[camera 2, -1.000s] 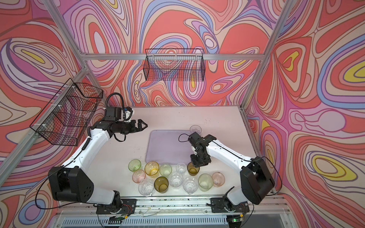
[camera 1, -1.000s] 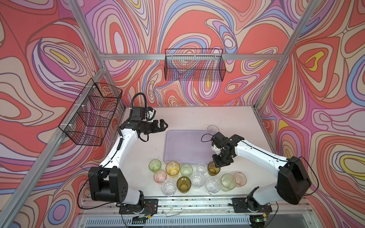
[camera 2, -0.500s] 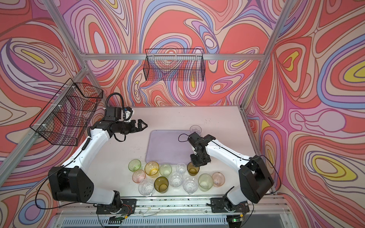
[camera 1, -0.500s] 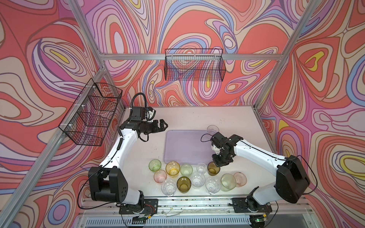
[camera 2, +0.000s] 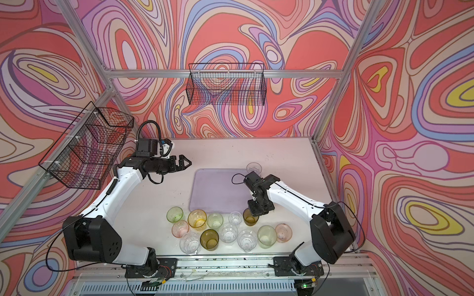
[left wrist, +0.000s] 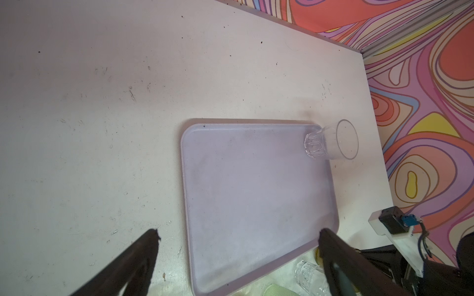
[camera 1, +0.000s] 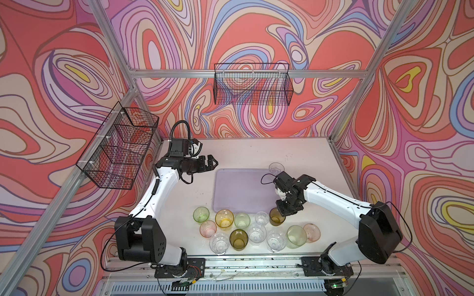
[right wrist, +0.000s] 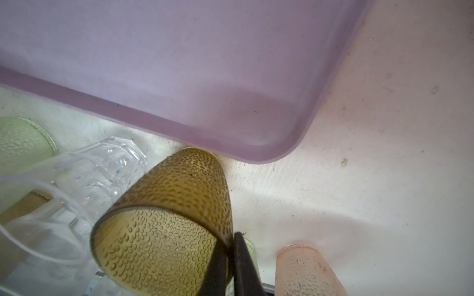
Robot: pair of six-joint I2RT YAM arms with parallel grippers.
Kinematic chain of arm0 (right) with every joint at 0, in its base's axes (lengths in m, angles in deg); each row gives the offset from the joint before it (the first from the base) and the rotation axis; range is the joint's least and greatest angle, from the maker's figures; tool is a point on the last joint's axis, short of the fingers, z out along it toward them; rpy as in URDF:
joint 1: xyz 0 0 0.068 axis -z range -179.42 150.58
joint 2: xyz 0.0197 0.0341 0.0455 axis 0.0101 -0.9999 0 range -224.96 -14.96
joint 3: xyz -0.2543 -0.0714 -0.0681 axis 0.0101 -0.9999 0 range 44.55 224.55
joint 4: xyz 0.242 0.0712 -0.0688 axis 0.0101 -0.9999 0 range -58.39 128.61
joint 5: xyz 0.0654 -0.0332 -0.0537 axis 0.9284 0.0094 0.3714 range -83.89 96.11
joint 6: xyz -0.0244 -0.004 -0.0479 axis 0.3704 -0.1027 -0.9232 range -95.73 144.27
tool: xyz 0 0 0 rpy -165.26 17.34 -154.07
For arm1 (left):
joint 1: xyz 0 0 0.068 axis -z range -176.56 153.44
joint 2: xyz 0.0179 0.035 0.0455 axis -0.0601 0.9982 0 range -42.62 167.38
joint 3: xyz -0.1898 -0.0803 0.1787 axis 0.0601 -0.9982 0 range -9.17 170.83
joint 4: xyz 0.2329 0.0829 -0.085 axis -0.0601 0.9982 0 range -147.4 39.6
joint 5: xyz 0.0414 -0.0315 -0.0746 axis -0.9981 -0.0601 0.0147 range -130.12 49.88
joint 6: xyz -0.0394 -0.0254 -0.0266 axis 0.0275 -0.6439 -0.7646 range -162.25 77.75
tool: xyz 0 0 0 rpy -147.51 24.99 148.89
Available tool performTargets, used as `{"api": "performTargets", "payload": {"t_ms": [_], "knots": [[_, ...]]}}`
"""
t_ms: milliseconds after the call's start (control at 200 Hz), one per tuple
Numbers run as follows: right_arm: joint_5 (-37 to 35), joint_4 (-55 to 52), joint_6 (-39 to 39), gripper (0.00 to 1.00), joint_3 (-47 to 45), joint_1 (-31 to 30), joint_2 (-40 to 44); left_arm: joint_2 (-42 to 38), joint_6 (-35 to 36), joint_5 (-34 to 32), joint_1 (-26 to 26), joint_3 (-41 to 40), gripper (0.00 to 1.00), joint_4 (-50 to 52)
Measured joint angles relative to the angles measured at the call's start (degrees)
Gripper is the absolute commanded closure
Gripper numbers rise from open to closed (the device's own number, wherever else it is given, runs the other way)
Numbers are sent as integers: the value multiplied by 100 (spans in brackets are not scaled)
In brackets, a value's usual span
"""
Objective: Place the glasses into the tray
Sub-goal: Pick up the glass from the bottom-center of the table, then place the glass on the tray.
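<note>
The pale lavender tray (camera 1: 241, 189) (camera 2: 218, 189) lies mid-table, with one clear glass (camera 1: 276, 168) (left wrist: 331, 141) standing in its far right corner. Several more glasses (camera 1: 243, 230) cluster between the tray and the table's front edge. My right gripper (right wrist: 229, 256) (camera 1: 283, 208) is shut on the rim of an olive-brown glass (right wrist: 164, 230) (camera 1: 276, 217), one finger inside and one outside. That glass's base sits by the tray's near right corner (right wrist: 269, 151). My left gripper (camera 1: 214, 162) (left wrist: 237, 233) hangs open and empty above the table, left of the tray.
A pink glass (right wrist: 305, 271) and a clear faceted glass (right wrist: 97, 169) stand close on either side of the held glass. Black wire baskets hang on the back wall (camera 1: 252, 84) and the left wall (camera 1: 119, 146).
The right gripper's jaws have closed onto the olive-brown glass's rim. The left arm has not moved.
</note>
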Motion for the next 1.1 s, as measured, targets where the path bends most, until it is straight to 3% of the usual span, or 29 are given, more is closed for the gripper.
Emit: {"api": "performTargets", "payload": {"t_ms": [170,1102], "knots": [[-35,-87,-2,100,153,0,-2,31,0,-2,0,11,0,2],[-365,-562,297,100,1392,42,-479,33,0,-2,0,59,0,42]]}}
